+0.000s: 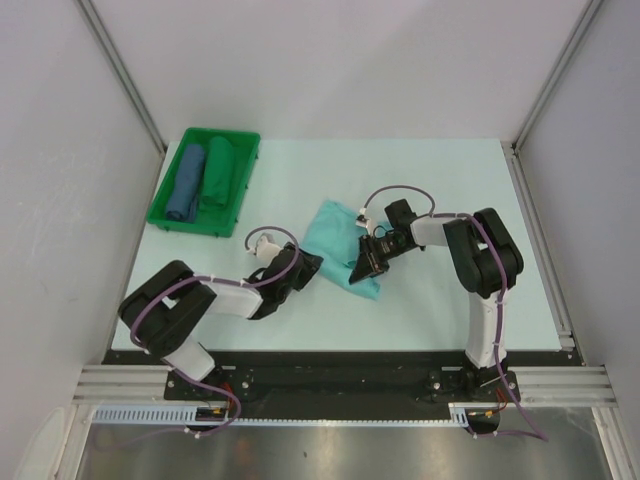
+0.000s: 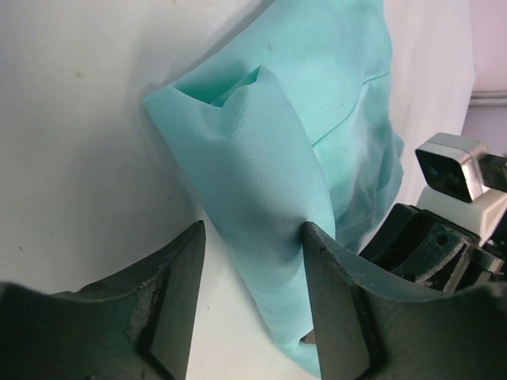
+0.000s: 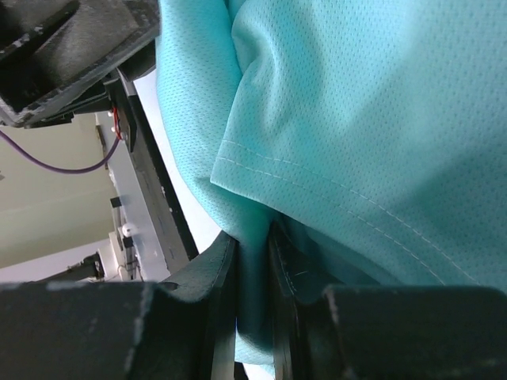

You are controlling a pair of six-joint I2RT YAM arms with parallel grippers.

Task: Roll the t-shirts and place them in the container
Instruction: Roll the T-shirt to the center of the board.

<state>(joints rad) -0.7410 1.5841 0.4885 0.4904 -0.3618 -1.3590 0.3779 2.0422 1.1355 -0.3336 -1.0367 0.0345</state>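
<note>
Top external view has the t-shirt (image 1: 335, 232) crumpled near the desk (image 1: 450, 180) centre, a green tray (image 1: 190, 228) at 10 o'clock. The right tool (image 1: 360, 272) pinches its 5 o'clock edge in narrow jaws; the left tool (image 1: 312, 264) stands wide at 8 o'clock, a fold between its jaws.

The pale table (image 1: 420, 300) bears two things — a green tray (image 1: 190, 229) far left, a turquoise t-shirt (image 1: 335, 235) mid-table.

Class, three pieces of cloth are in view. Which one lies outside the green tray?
The light turquoise t-shirt, lying loose on the table; the blue roll and the dark green roll sit inside the tray.
</note>
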